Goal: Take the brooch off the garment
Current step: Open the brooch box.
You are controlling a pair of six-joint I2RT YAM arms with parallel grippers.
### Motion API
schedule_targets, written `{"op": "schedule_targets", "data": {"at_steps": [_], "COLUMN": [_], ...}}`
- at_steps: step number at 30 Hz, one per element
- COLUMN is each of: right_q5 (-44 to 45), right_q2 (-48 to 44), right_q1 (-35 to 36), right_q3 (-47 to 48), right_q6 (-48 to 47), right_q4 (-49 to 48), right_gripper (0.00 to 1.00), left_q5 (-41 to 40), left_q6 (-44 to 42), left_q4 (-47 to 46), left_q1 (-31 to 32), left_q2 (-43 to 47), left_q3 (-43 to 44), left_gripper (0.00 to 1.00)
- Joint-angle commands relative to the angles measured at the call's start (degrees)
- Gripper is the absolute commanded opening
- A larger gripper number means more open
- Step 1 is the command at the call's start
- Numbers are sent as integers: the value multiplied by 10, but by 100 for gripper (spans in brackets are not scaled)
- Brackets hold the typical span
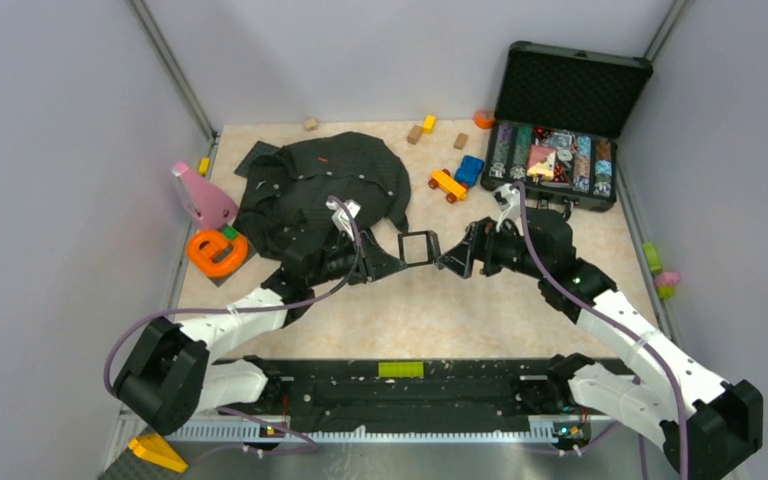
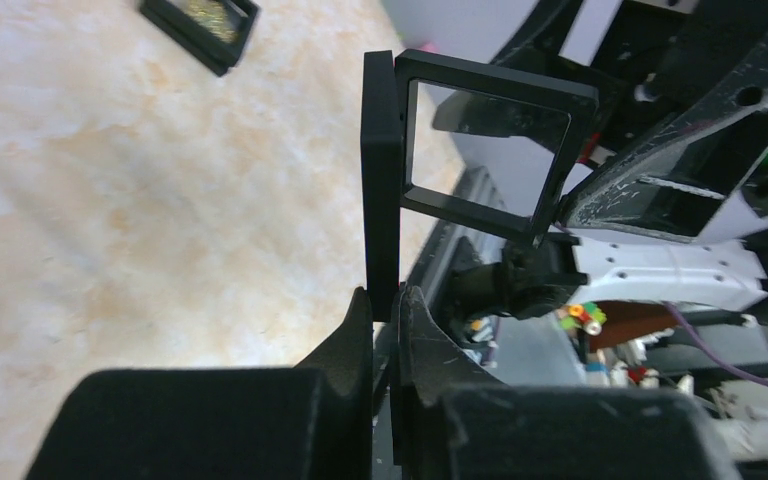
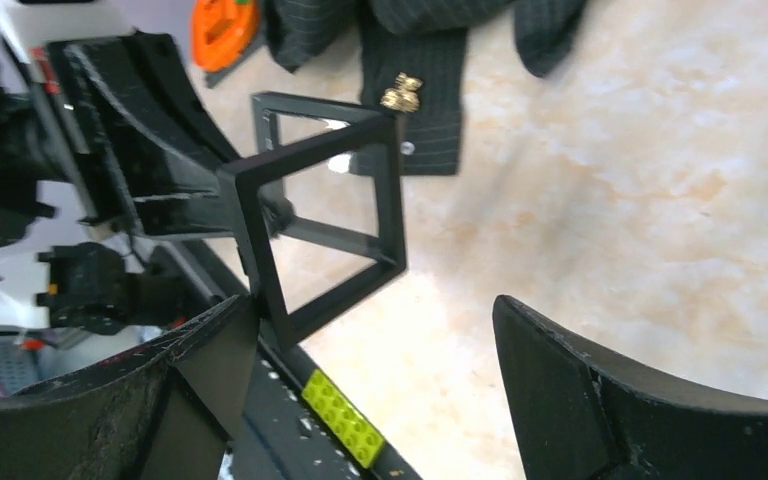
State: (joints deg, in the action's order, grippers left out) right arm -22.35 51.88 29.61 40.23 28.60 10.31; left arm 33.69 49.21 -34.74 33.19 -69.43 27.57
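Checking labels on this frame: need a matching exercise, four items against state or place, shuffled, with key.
1. left gripper
2. right gripper
3. brooch
4. black frame box

A. on the shirt sleeve
B. hinged open, off the table
C. jaws wide open
D. shut on the box's edge

Pairs: 1-D, 2-C, 3-A, 4-B

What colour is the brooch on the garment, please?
Shiny gold; the brooch shows best in the right wrist view.

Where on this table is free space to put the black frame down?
Free: the table between the black frame and the base rail; a smaller patch near the case. Crowded: blocks and toy car between garment and case.
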Motion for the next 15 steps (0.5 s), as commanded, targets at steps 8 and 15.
{"op": "schedule_targets", "data": {"at_steps": [8,15], "right_q5": [25,-21], "right_q2": [-8,-14], "right_q1": [2,6], "right_q3": [21,14], "right_q6": [-53,-48], "right_q4": [24,-11], "right_gripper": [53,52], "left_q5": [-55,-60], "left_q6": [-64,-60], "left_q4": [102,101], "left_q1": [0,1], "left_q2": [24,17], "left_q3": [31,30], "left_gripper": [0,0]}}
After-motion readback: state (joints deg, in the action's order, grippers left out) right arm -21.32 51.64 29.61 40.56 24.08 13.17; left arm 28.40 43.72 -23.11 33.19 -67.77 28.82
